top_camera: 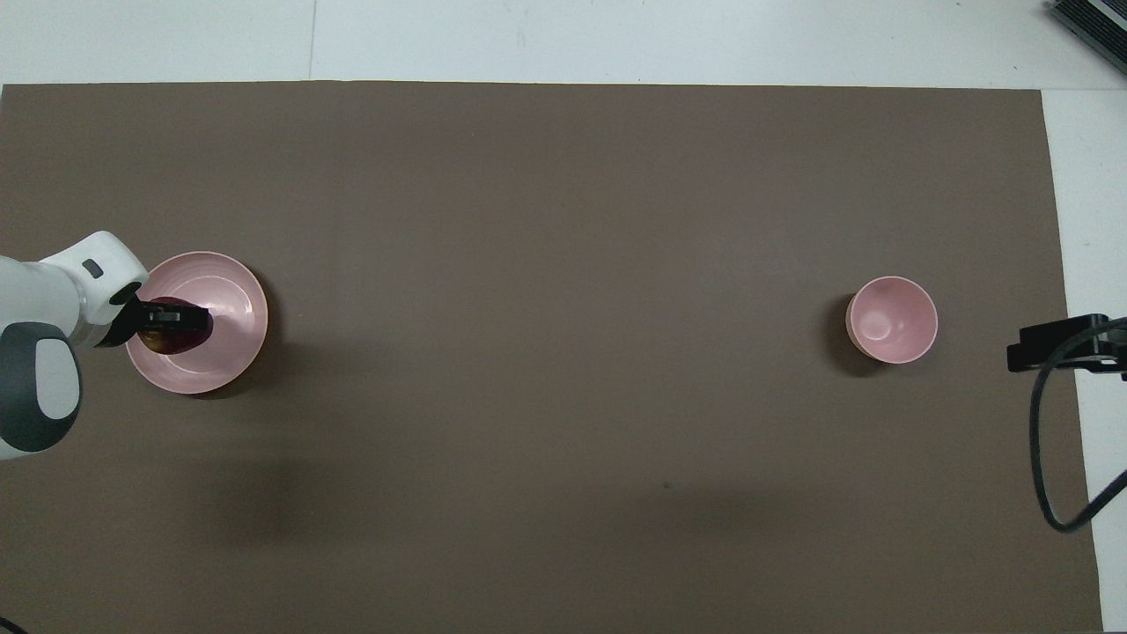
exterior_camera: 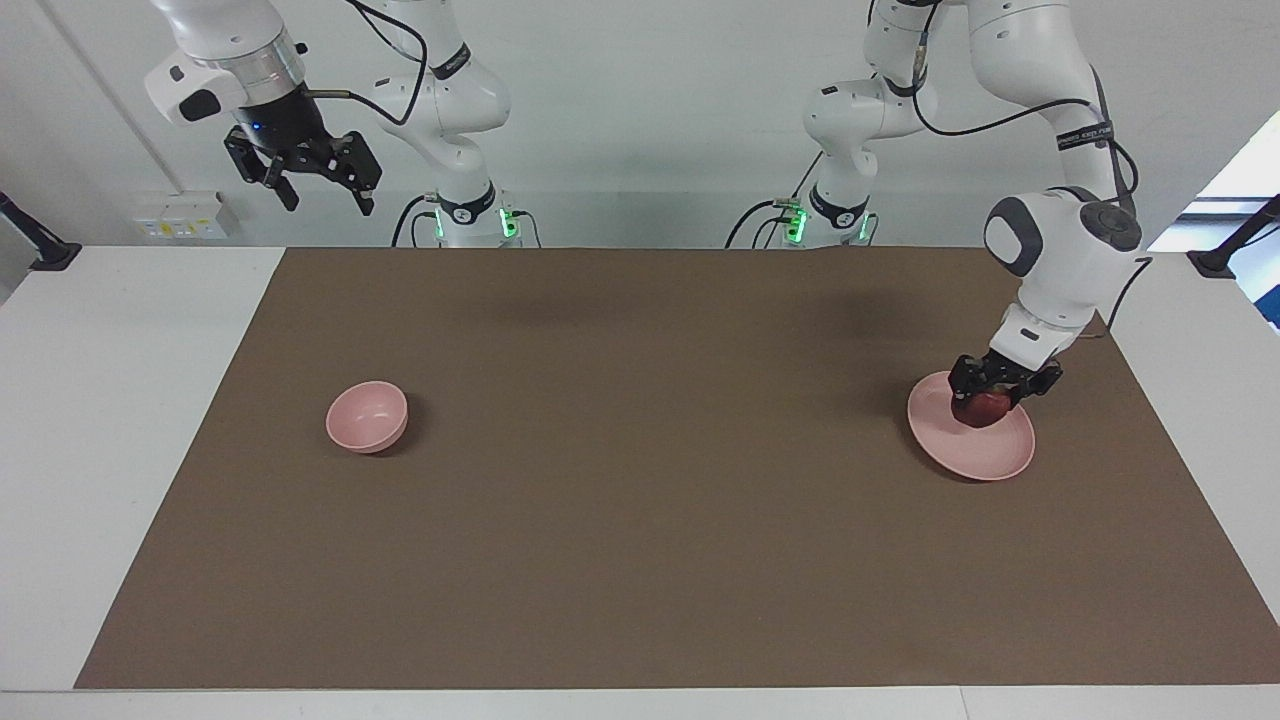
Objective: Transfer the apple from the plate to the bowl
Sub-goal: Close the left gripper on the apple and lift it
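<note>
The dark red apple (exterior_camera: 984,409) is on the pale pink plate (exterior_camera: 985,455) at the left arm's end of the mat, on the part of the plate nearer to the robots. My left gripper (exterior_camera: 988,396) reaches down onto it, with its fingers shut on the apple's sides. The overhead view shows the same: the left gripper (top_camera: 176,328) on the apple (top_camera: 179,341) over the plate (top_camera: 231,304). The small deep pink bowl (exterior_camera: 367,416) stands empty toward the right arm's end and also shows in the overhead view (top_camera: 891,320). My right gripper (exterior_camera: 318,190) is open and waits high above the right arm's end of the mat.
A brown mat (exterior_camera: 640,500) covers most of the white table. A black cable (top_camera: 1057,475) loops at the right arm's end in the overhead view. Nothing else lies on the mat between plate and bowl.
</note>
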You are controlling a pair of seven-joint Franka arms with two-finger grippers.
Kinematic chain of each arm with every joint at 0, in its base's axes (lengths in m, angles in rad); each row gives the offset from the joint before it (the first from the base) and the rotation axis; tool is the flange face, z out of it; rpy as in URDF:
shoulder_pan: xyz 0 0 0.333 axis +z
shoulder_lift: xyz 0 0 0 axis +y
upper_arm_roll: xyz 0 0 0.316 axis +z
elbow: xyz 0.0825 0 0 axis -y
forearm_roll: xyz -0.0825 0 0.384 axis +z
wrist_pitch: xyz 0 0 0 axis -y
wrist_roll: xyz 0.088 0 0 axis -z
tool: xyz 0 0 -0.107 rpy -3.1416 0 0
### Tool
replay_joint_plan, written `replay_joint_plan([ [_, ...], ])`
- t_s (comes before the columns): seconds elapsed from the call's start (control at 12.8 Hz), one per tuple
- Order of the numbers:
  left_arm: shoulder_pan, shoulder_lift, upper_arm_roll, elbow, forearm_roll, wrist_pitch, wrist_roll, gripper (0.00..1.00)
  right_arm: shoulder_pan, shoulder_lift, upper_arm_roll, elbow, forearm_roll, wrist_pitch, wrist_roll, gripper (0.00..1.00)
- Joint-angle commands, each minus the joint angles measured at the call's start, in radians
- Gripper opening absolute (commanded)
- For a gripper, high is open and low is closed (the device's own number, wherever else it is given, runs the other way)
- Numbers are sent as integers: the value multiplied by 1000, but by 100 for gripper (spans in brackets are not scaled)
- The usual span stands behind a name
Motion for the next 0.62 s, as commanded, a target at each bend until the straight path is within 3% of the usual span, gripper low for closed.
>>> replay_joint_plan([
  [0.0, -29, -68, -12, 85, -14, -183, -4, 0, -2, -17, 0, -20, 20, 10, -69, 100],
  [0.23, -101, -136, -24, 91, -182, -236, -7, 0, -5, -15, -3, -23, 63, 14, -83, 100],
  [0.54, -226, -150, -30, 88, -441, -250, -65, 0, -33, -9, -7, -38, 155, 17, -154, 100],
])
